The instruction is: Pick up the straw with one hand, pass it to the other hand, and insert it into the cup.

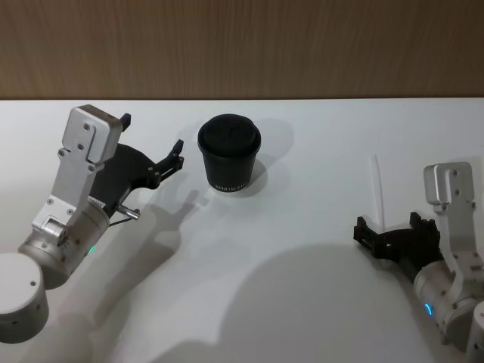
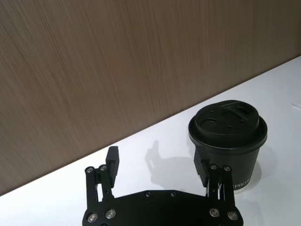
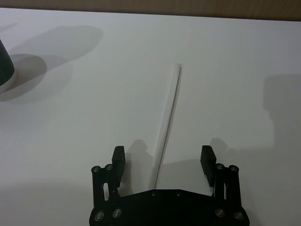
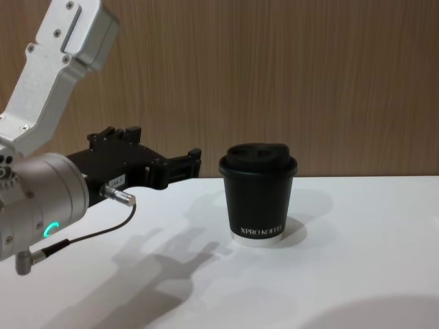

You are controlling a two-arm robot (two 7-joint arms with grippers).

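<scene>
Since the fingers (image 3: 118, 157) of the right gripper (image 3: 162, 159) sit wide apart either side of the straw (image 3: 169, 113) lying flat on the bench (image 3: 70, 141), I'd say it's the pickup step, nothing gripped yet. Next move needs a square close on it. The left gripper (image 1: 151, 134), fingers spread too, hovers beside the cup (image 1: 229, 155).

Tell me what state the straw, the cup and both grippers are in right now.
straw: flat on the table, ungripped.
cup: upright, lid on.
left gripper: open, empty, beside the cup.
right gripper: open, straddling one end of the straw.
</scene>
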